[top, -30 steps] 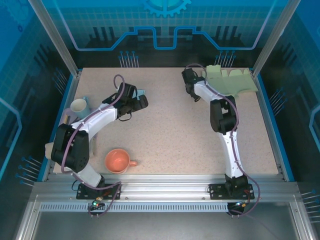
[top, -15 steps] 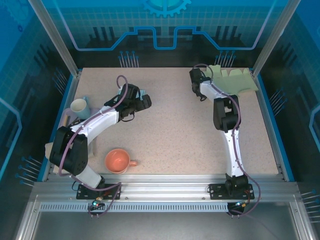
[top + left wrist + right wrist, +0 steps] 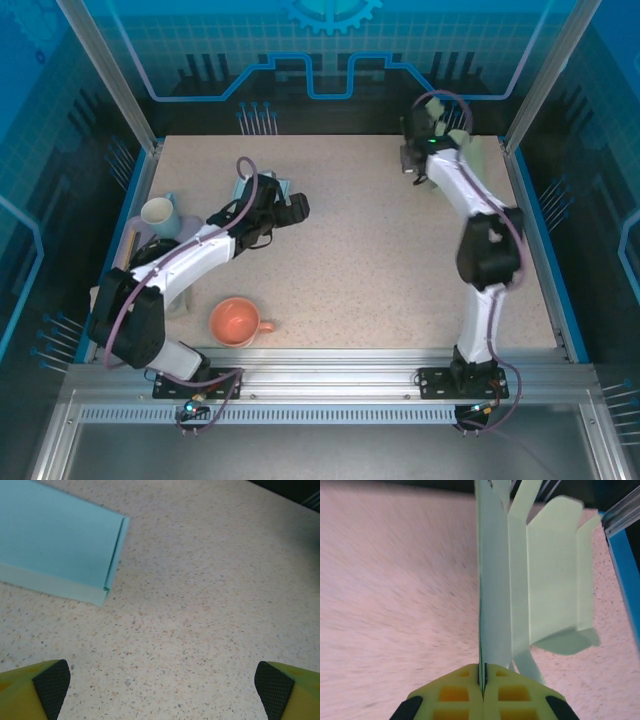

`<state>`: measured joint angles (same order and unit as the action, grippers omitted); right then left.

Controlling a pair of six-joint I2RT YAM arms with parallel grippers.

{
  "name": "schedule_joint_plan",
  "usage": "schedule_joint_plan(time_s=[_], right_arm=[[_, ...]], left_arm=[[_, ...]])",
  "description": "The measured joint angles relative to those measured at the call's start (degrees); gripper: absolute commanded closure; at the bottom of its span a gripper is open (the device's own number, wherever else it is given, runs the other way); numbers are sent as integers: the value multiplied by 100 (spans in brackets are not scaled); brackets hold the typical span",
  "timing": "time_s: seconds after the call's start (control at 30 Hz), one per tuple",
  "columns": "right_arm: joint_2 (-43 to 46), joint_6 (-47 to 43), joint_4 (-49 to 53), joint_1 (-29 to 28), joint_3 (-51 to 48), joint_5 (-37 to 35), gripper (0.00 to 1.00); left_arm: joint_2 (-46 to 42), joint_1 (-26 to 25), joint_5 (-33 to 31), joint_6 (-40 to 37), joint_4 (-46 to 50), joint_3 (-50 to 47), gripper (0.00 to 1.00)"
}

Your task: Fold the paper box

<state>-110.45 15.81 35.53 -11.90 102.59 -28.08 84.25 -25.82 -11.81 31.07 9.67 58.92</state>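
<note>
right claw (image 3: 483, 674) has lifted the paper box (image 3: 552, 580), pinching it.

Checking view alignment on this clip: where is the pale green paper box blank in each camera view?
Top external: pale green box blank at the table's far right corner, partly behind the right arm.
Right wrist: upright at centre, clamped edge-on in the right gripper.
Left wrist: the piece at upper left is the light blue sheet, a different item.
Shared landmark: blue table rail.
</note>
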Motion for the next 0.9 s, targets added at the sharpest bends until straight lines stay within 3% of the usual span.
schedule_joint_plan(time_s=[0.13,0.23,0.4,0.53,0.63,0.73,0.9], right_arm=[[2124,1690,-409,151,-1097,780,100],[2957,3047,-162,81,-1305,861,100],[3392,4937,511,-555,-1574,549,100],[3523,6107,935,-1040,-1965,461,100],[3560,6811,1187,-1303,-1982,291,100],[3637,7385,1397,-1556,-1963,107,100],[3731,7993,1552,-1799,-1965,-92,100]], left_arm=[[-415,-308,-85,-238,-203,-304,2],[-708,-555,-179,-455,-369,-448,2],[-990,-1344,-542,-1147,-1165,-730,1],[-896,-2382,-916,-2457,-3126,-1620,1],[-315,-2929,-1012,-3499,-4513,-2087,1],[400,-3174,-1300,-4258,-5401,-2076,1],[1475,-3314,-2299,-4935,-6507,-1320,1]])
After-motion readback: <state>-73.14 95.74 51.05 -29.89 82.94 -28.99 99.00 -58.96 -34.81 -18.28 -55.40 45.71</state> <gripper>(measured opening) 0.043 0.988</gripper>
